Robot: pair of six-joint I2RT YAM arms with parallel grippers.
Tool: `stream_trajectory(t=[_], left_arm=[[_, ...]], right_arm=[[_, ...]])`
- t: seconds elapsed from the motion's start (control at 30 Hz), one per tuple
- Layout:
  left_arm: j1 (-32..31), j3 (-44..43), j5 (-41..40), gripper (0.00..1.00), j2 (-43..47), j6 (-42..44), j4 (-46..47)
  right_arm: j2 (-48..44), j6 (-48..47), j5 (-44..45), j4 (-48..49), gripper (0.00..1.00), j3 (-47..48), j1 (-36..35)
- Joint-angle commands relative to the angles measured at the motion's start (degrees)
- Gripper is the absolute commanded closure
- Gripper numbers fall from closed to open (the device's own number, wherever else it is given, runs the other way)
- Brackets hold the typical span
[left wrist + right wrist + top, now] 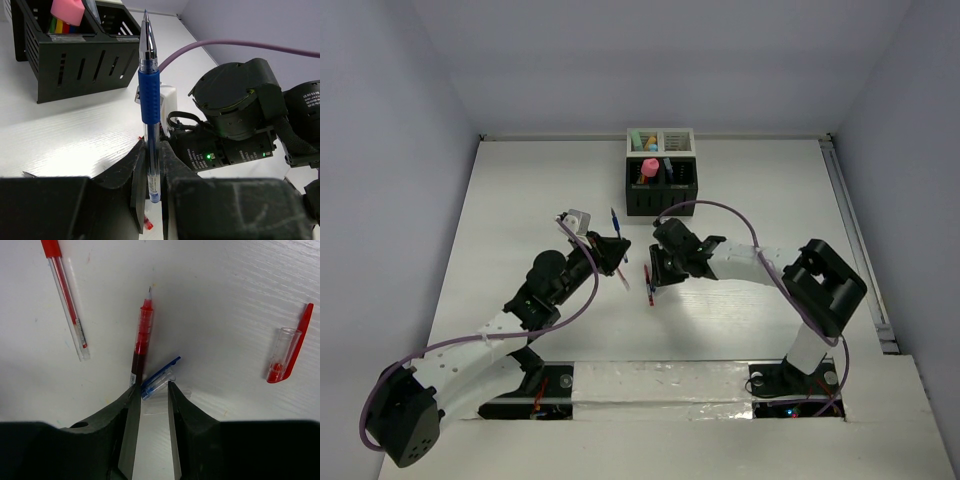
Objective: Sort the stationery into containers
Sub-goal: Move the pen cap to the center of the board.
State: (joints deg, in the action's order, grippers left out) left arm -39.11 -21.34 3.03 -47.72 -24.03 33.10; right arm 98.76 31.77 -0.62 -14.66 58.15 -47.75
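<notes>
Left gripper [152, 150] clamps a clear blue-gripped plastic pen [149, 95] upright, near the black slotted organizer box [75, 65].
Right gripper [152, 387], farther from that box, has its fingers parted over a small blue pen cap [159, 377] beside a red-inked clear pen [142, 335].

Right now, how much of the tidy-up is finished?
Partly done. A pink marker already stands in the black container. The left pincer grips a blue pen, not yet dropped in. The right pincer hangs open over a blue cap; two red pens and a red cap lie on the table.
</notes>
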Motion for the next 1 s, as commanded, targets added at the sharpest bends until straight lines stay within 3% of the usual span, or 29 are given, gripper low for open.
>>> stream_trajectory(t=[0.0,0.3,0.53,0.63,0.77,0.83,0.87,0.97], left_arm=[[0.18,0.34,0.75,1.00,0.61,0.39,2.67],[0.18,0.51,0.23,1.00,1.14,0.48,2.49],[0.18,0.51,-0.13,1.00,1.67,0.56,2.23],[0.18,0.60,-0.39,1.00,2.20,0.57,2.14],[0.18,0.95,-0.74,1.00,2.99,0.65,2.32],[0.18,0.95,-0.83,1.00,3.08,0.65,2.32],[0.18,1.04,-0.83,1.00,2.99,0.65,2.32],[0.18,0.95,-1.01,1.00,2.81,0.74,2.23]], right_arm=[[0.73,0.05,2.82,-1.33,0.67,2.93,-0.86],[3.54,-0.22,4.14,-3.98,0.72,5.04,-1.38],[5.83,-1.79,9.58,-4.68,0.84,7.68,-1.38],[6.36,-4.86,12.48,-3.46,0.85,8.29,-1.38],[5.92,-16.86,14.24,1.21,0.86,7.42,-0.07],[5.57,-16.92,12.40,7.26,0.86,6.72,0.46],[5.48,-25.18,12.40,9.53,0.74,6.28,0.46],[4.60,-28.86,11.35,10.17,0.58,6.01,0.46]])
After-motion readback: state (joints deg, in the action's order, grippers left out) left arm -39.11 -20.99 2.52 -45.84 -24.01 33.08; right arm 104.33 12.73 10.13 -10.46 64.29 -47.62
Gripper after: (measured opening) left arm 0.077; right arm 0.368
